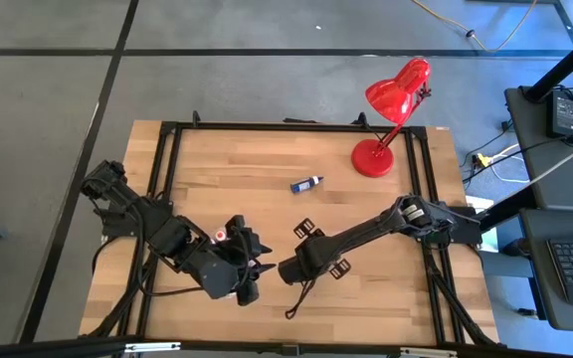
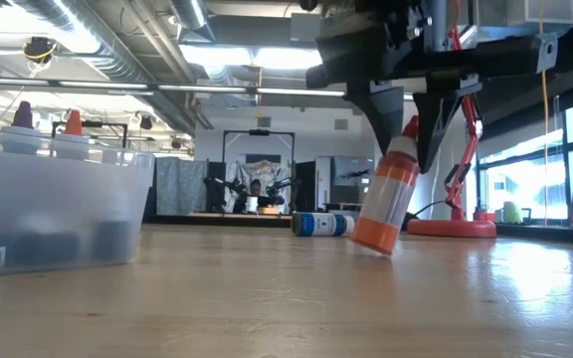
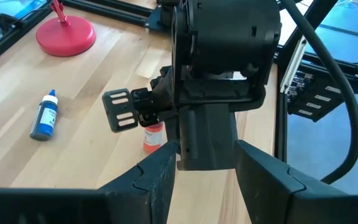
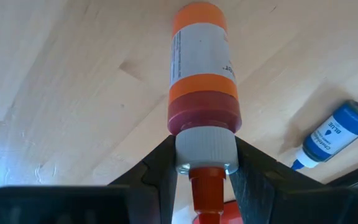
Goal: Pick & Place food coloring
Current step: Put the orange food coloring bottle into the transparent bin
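So closest to the low camera there's the clear plastic tray (image 2: pixel 58 209) with several little bottle caps poking up above its rim, sitting on the wooden table (image 2: pixel 286 298). A bit further in, the right gripper (image 4: pixel 207 163) has its fingers clamped on the white collar of a red food coloring bottle (image 4: pixel 201 81), just under the red tip. The bottle hangs tilted, and from the low view its bottom corner looks like it's either just touching the table or barely off it, can't really tell which.

The left gripper (image 3: pixel 205 177) sits right next to the right one near the front of the table, pointing at it, fingers spread apart with nothing between them.

Further back a blue food coloring bottle (image 1: pixel 306 183) lies on its side in the middle of the table, still to be picked. The red desk lamp (image 1: pixel 391 114) stands at the far right corner.

What worries me: the grip is only on that narrow collar, so the bottle could swing or slip out on the way to the tray. Also the two arms are really close together, so a careless swing toward the tray could knock them into each other, or catch the tray wall and shove it
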`<state>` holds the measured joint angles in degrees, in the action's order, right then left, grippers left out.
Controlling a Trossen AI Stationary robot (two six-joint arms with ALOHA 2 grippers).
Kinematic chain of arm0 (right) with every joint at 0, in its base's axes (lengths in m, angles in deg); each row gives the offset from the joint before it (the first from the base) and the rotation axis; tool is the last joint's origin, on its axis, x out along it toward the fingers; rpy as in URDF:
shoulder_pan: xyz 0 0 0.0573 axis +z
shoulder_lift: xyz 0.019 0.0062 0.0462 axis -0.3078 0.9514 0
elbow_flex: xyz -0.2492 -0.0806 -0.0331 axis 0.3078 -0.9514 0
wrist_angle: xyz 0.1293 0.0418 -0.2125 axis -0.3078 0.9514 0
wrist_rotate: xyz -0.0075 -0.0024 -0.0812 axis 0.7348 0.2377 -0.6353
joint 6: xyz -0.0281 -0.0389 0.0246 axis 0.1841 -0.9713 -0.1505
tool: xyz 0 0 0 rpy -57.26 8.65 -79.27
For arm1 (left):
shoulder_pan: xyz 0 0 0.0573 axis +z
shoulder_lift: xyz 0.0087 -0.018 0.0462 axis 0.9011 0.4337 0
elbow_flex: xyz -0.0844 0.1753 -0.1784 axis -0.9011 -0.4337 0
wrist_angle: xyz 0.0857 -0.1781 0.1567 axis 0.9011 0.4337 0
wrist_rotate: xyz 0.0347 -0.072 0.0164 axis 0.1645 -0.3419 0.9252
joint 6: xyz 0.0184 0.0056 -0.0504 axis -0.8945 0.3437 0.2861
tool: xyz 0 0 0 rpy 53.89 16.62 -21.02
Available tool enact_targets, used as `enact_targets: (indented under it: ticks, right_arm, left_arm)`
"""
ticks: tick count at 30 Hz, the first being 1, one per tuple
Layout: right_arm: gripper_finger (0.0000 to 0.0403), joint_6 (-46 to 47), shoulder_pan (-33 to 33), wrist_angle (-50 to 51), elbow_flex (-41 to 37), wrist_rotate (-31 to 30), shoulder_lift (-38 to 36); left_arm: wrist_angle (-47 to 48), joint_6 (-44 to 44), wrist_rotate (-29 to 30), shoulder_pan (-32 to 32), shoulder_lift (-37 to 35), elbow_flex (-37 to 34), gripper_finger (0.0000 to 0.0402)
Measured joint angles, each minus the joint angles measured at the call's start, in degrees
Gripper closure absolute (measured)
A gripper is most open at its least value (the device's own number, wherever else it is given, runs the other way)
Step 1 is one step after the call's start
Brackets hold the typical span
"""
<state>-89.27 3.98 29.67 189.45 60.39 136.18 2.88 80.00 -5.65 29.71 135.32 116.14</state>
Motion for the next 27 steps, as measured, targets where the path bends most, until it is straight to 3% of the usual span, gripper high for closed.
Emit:
enact_targets:
  ticks: [7, 19, 27]
  right_arm:
    - [0.0270, -0.03, 0.02, 0.02, 0.00, 0.40, 0.00]
    - [0.0201, 0.01, 0.00, 0.09, 0.00, 0.32, 0.00]
    - [0.0190, 4.88, 0.00, 0.66, 0.74, -0.49, -0.04]
  left_arm:
    - [0.06, 0.00, 0.04, 0.00, 0.00, 0.00, 0.0249]
    - [0.04, 0.00, 0.11, 0.00, 0.00, 0.00, 0.0247]
    - [0.03, -2.27, 0.12, -0.02, 0.00, 0.00, 0.0246]
